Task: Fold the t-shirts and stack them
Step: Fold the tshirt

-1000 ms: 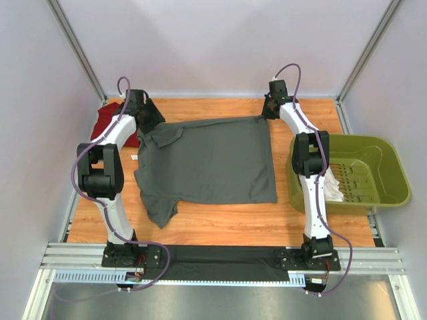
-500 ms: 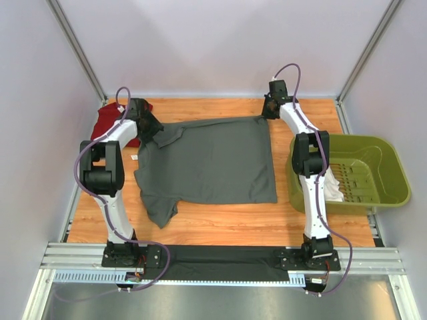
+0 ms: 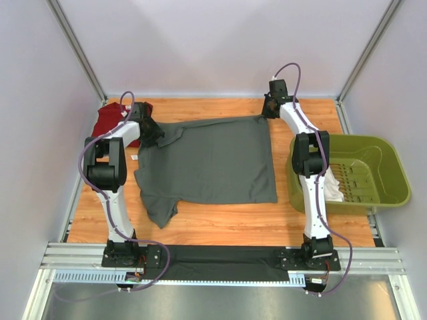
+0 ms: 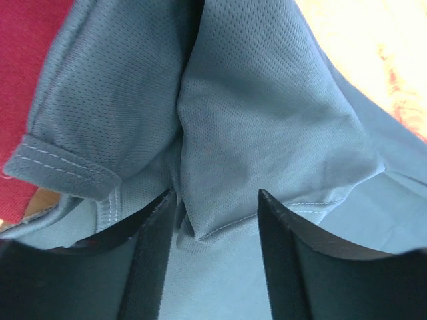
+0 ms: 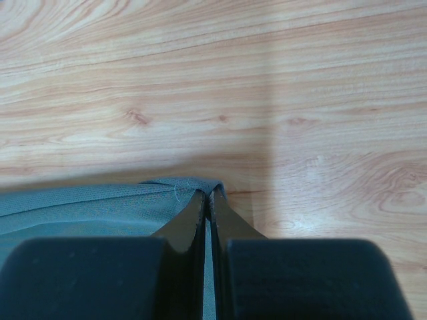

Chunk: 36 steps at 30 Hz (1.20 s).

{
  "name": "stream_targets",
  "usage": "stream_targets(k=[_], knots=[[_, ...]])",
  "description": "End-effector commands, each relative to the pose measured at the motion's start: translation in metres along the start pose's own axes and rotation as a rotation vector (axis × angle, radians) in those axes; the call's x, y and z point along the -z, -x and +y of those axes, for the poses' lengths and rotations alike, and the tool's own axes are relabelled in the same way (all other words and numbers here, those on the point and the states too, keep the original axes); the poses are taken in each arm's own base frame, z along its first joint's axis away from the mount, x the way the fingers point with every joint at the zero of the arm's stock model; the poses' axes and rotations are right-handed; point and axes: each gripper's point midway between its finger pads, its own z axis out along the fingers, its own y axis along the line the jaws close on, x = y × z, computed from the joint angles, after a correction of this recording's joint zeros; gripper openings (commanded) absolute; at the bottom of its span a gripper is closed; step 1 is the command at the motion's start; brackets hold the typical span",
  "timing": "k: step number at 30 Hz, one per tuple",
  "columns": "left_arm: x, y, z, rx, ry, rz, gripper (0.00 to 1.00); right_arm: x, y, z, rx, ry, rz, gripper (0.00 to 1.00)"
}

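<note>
The dark grey t-shirt (image 3: 207, 163) lies spread on the wooden table, collar to the left. My left gripper (image 3: 152, 131) is open over its far-left collar and sleeve; in the left wrist view (image 4: 217, 220) the jaws stand apart around a fold of grey cloth (image 4: 253, 120). My right gripper (image 3: 267, 115) is shut on the shirt's far-right hem corner (image 5: 200, 188), low on the table. The dark red t-shirt (image 3: 112, 123) lies bunched at the far left, partly behind the left arm, and shows in the left wrist view (image 4: 27, 60).
An olive-green basket (image 3: 377, 150) stands at the right with white cloth (image 3: 335, 188) inside. A small white tag (image 3: 134, 157) lies on the wood left of the shirt. A black strip runs along the near rail (image 3: 220, 257).
My left gripper has moved down to the shirt's collar. The collar fold has not moved. The right arm has not moved.
</note>
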Motion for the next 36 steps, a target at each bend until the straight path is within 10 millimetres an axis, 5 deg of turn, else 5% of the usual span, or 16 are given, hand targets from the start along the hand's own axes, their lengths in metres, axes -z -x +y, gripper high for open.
stream_targets(k=[1, 14, 17, 18, 20, 26, 36], knots=[[0.002, 0.007, -0.016, -0.024, -0.035, -0.026, 0.56, 0.003, 0.026, 0.002, 0.004, 0.018, -0.073, 0.00], [0.013, 0.011, -0.017, -0.030, -0.032, -0.038, 0.48, 0.003, 0.027, 0.003, 0.001, 0.016, -0.077, 0.00], [0.015, 0.012, -0.016, -0.029, -0.028, -0.043, 0.35, 0.003, 0.026, 0.002, 0.003, 0.013, -0.075, 0.00], [0.016, 0.013, -0.017, -0.029, -0.029, -0.044, 0.13, 0.003, 0.025, 0.002, 0.003, 0.014, -0.073, 0.00], [0.015, 0.013, -0.017, -0.028, -0.026, -0.041, 0.00, 0.003, 0.026, 0.002, 0.002, 0.015, -0.075, 0.00], [0.025, 0.026, -0.028, -0.035, -0.045, -0.073, 0.00, 0.009, 0.030, 0.003, 0.002, 0.009, -0.082, 0.00], [0.101, 0.054, -0.057, -0.080, -0.143, -0.164, 0.00, 0.017, 0.034, 0.002, 0.025, 0.012, -0.084, 0.00]])
